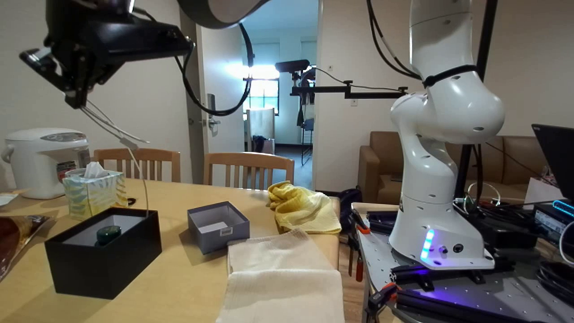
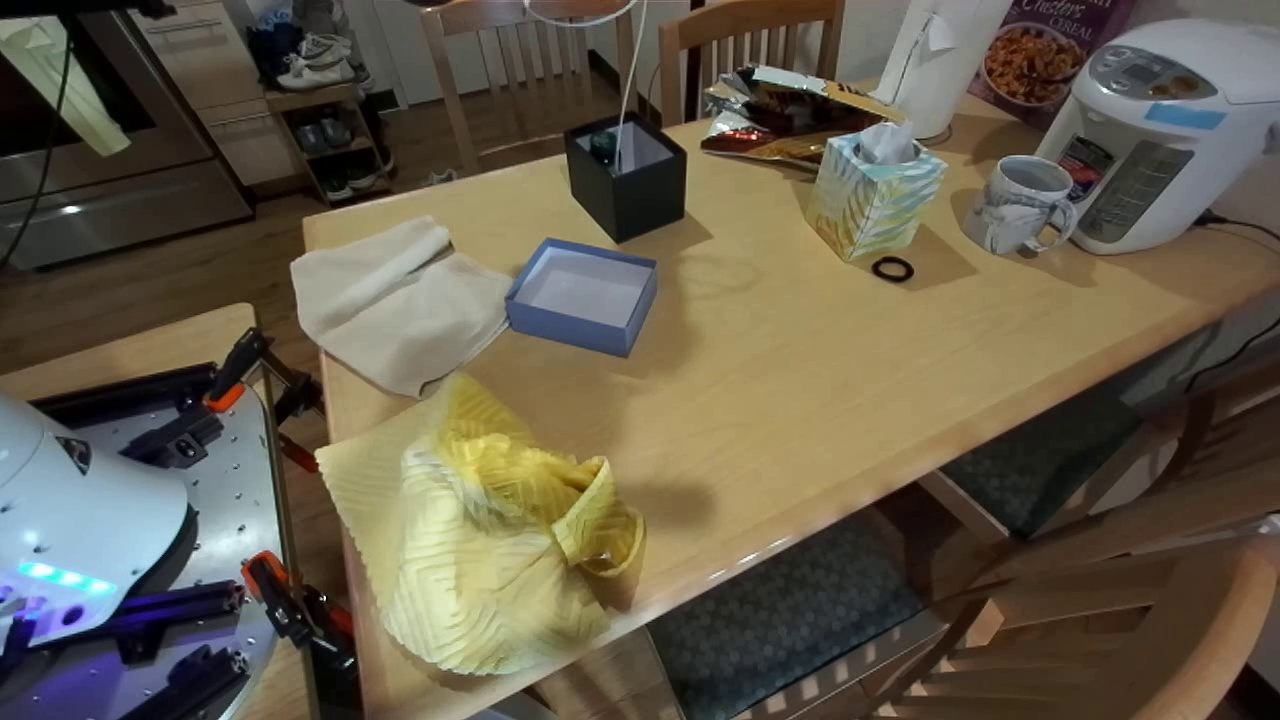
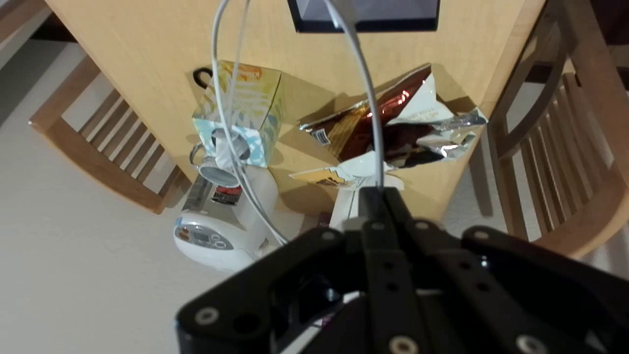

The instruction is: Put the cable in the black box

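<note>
the gripper (image 3: 382, 192) pinches the cable (image 1: 129, 143) high up, likely so its dangling length can drop into the black box (image 1: 103, 264). the lower end seems inside

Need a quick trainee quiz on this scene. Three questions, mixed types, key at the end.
1. Multiple choice: the round thing inside the black box is: A) red, B) dark green, C) white.
2. True or false: the gripper is holding the cable.
3. Fill in: the black ring lies right beside the ____.

Key:
1. B.
2. True; the wrist view shows it pinched at the fingertips.
3. Tissue box.
</note>
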Tool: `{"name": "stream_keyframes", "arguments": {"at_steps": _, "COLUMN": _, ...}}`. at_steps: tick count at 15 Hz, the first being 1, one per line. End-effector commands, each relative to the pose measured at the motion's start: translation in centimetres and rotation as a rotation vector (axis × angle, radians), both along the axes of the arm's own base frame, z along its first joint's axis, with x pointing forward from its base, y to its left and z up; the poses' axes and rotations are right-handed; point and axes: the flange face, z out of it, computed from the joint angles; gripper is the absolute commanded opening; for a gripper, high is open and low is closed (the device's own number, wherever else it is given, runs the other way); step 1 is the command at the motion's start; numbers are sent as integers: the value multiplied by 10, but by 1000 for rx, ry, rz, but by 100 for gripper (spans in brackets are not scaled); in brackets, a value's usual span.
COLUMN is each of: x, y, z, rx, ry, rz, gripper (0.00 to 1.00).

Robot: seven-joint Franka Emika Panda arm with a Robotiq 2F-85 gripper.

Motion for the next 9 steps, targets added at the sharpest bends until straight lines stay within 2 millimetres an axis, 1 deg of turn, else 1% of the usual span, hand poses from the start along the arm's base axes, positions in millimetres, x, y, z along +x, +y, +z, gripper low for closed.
{"name": "stream_keyframes", "arguments": {"at_steps": 1, "x": 5, "y": -11, "z": -36, "rx": 56, "ry": 61, "rz": -20, "gripper": 1}}
{"name": "stream_keyframes", "arguments": {"at_steps": 5, "x": 8, "y": -17, "z": -77, "rx": 129, "ry": 123, "rz": -9, "gripper": 1}}
{"name": "stream_keyframes", "arguments": {"at_steps": 9, "x": 9, "y": -21, "z": -108, "rx": 213, "ry": 163, "rz": -7, "gripper": 1}}
